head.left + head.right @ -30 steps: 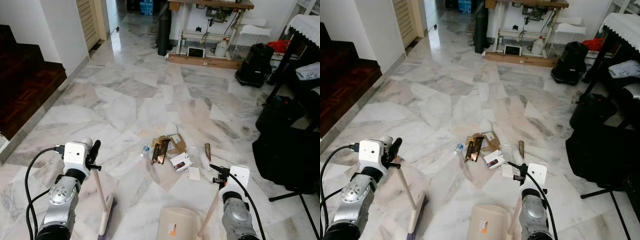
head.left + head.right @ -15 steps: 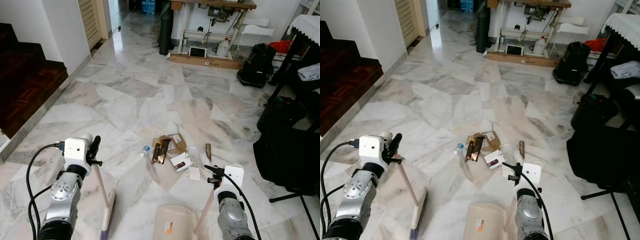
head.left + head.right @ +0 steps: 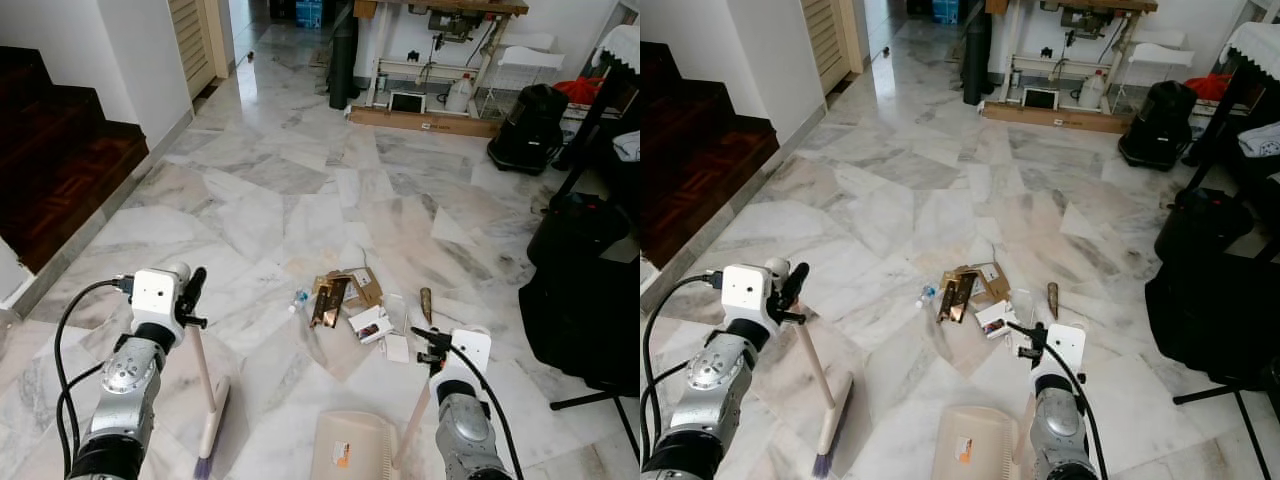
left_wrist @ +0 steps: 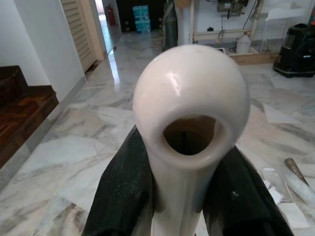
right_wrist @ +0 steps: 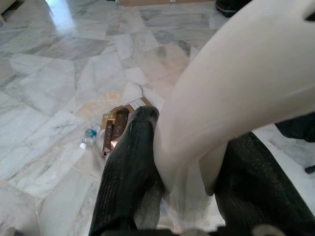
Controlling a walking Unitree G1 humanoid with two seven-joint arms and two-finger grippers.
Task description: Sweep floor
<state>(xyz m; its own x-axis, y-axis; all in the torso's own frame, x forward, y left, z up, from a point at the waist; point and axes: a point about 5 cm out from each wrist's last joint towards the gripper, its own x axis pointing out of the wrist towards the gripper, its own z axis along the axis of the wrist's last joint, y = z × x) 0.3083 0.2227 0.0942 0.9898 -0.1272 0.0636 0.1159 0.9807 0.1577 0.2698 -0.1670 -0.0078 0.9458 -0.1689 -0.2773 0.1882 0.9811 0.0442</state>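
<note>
Left claw is clamped on the cream plastic handle of a broom. Both black fingers press against the handle just below its rounded, holed end. The handle runs down and slightly forward to the broom head, which rests on the grey-veined white marble floor at the robot's left front.

Right claw is clamped on the cream plastic handle of a dustpan. In the right wrist view a black finger sits on each side of that handle. The cream dustpan tray lies flat on the floor directly before the robot, between the two arms.

The litter lies on the floor just ahead of the dustpan. It comprises brown cardboard packaging pieces, a small clear plastic bottle with a white cap and a blue label, a white printed box, a flat white card and a brown tapered object. The broom head is well apart from this pile, to its left.

Surroundings: a dark wooden staircase at far left, black bags at right, and a counter on legs against the far wall.
</note>
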